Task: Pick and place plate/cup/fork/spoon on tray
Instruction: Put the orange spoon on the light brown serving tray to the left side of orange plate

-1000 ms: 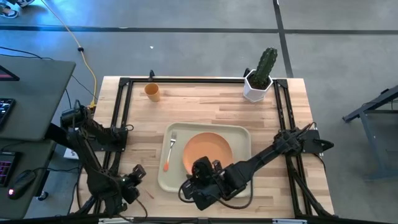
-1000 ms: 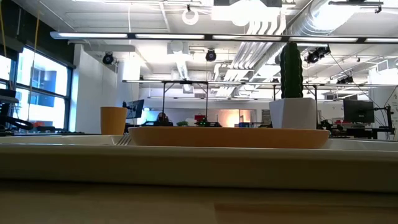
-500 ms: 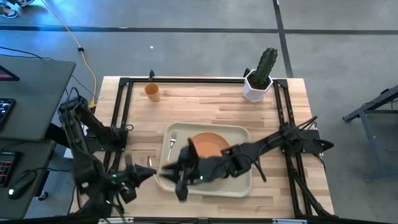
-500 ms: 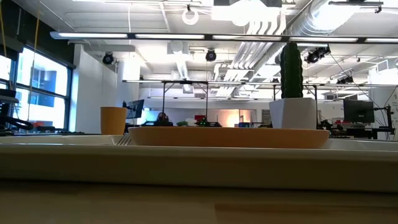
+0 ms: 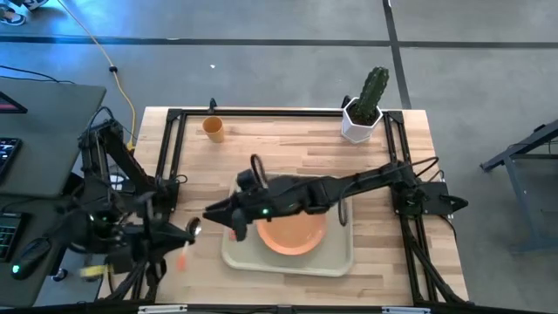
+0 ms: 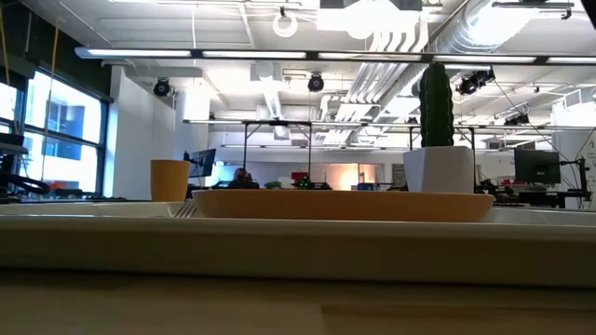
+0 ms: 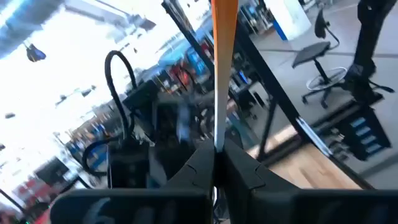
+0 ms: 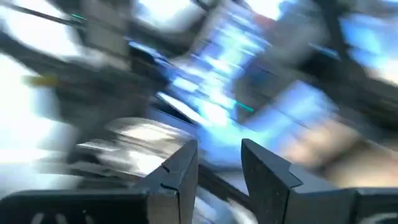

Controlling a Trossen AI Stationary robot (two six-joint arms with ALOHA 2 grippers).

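Note:
The tray (image 5: pixel 288 267) lies near the table's front edge and carries the plate (image 5: pixel 295 235). The fork (image 5: pixel 235 230) lies on the tray's left part, mostly under my right arm. Its tines (image 6: pixel 184 210) show in the low view. The cup (image 5: pixel 214 129) stands at the far left of the table. My left gripper (image 5: pixel 187 234) is raised off the table's left edge, pointing level, shut on the spoon (image 7: pixel 219 118). My right gripper (image 5: pixel 214 212) hovers open over the tray's left rim, and I see nothing between its fingers (image 8: pixel 180 171). My left gripper pinches the spoon's silver stem (image 7: pixel 217 144) between its two fingertips. The orange handle (image 7: pixel 224 18) sticks out past the fingers. The bowl end is hidden behind the fingers in the wrist view. The spoon is lifted clear of the table.
A white pot with a cactus (image 5: pixel 362 118) stands at the far right of the table. A black frame (image 5: pixel 170 148) runs along the table's sides. A desk with a keyboard (image 5: pixel 35 131) stands left of the table.
My left gripper has risen high from the table's near left with the spoon, tipping from pointing down to level and rolling. My right gripper has risen from the tray's near edge and swung toward the far left, over the tray's left rim, also tipping level.

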